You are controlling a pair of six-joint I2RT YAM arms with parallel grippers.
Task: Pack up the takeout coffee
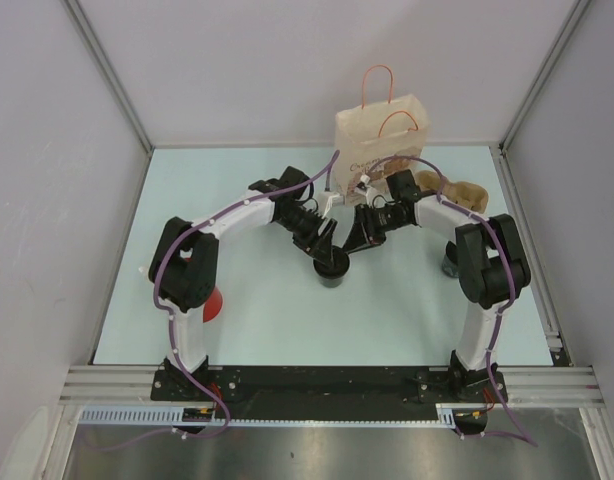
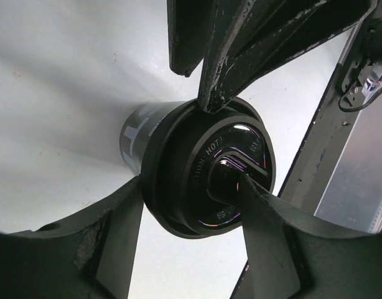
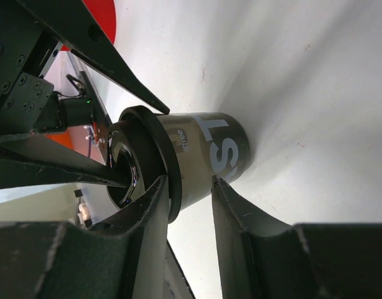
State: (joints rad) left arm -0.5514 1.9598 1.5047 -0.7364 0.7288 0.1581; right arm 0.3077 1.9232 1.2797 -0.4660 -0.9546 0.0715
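A dark cup (image 3: 216, 149) with white lettering is capped by a black lid (image 3: 155, 134) and set on a white table (image 3: 315, 87). The right gripper (image 3: 190, 185) is held slightly parted beside it, one finger at the lid's rim and one by the wall. The lid is met at rim and top by the left gripper (image 3: 147, 148). A red object (image 3: 102, 15) is cut off by the top edge.

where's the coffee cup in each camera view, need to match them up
top external: coffee cup at the centre of the picture, seen from above.
left wrist: cup at the centre, lid facing the camera.
right wrist: cup at the centre, side on, lid to the left.
shared landmark: its black lid, in all three views.
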